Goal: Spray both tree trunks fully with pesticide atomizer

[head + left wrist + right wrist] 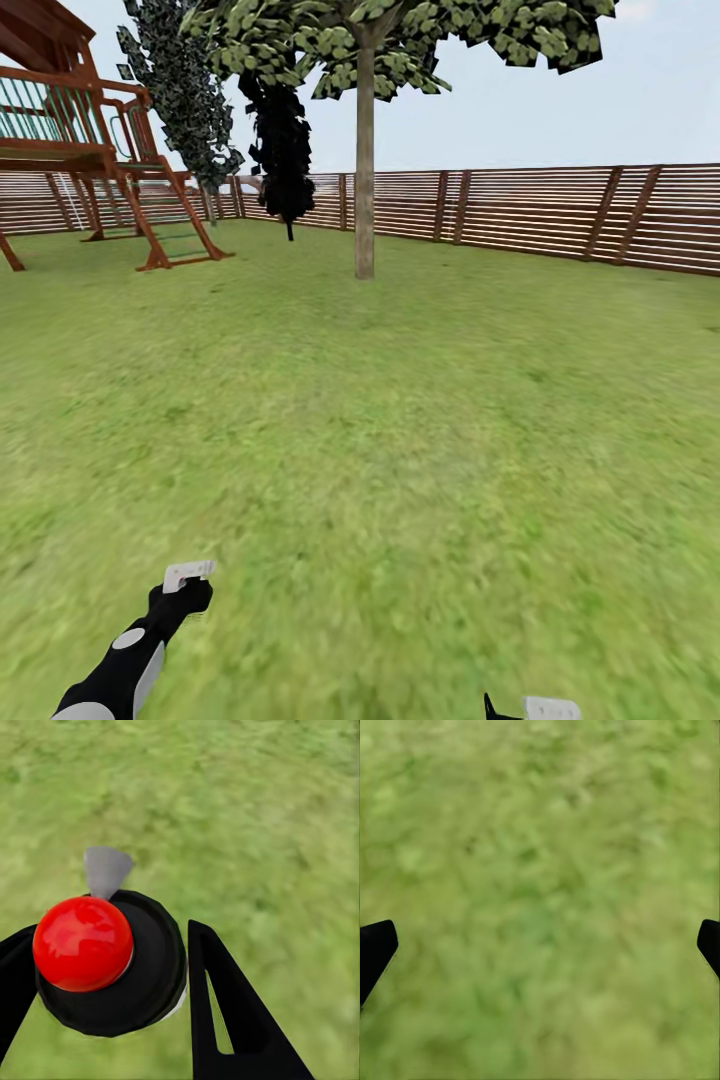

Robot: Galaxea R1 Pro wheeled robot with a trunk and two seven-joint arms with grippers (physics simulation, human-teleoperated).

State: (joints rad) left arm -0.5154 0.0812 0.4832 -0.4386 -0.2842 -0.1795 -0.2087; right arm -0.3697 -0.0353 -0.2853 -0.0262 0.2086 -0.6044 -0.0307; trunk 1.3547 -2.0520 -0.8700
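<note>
— Where is the spray bottle point(112, 967) now?

— It is in the left gripper point(112, 937), off the ground, and well apart from the tree trunk point(364, 170). The two black fingers point(225, 1012) pinch its round dark body, one on each side. On top I see a shiny red ball, and a pale grey nozzle sticks out beyond it.

— And the right gripper point(540, 945)?

— Its fingers point(375, 949) are spread wide. Between them there is only grass point(540, 870).

— How do the arms stand to the trunk?

— The left arm point(130, 650) is low at the near edge of the head view. A wide stretch of lawn lies between it and the trunk. The trunk itself is upright, grey-brown, with green leaves point(420, 40) above it.

— What is around the trunk?

— A brown slat fence point(560, 210) runs behind it. Two dark cone trees point(282, 150) stand just to its left, a little farther back. A red-brown wooden play frame point(90, 160) is farther to its left.
</note>
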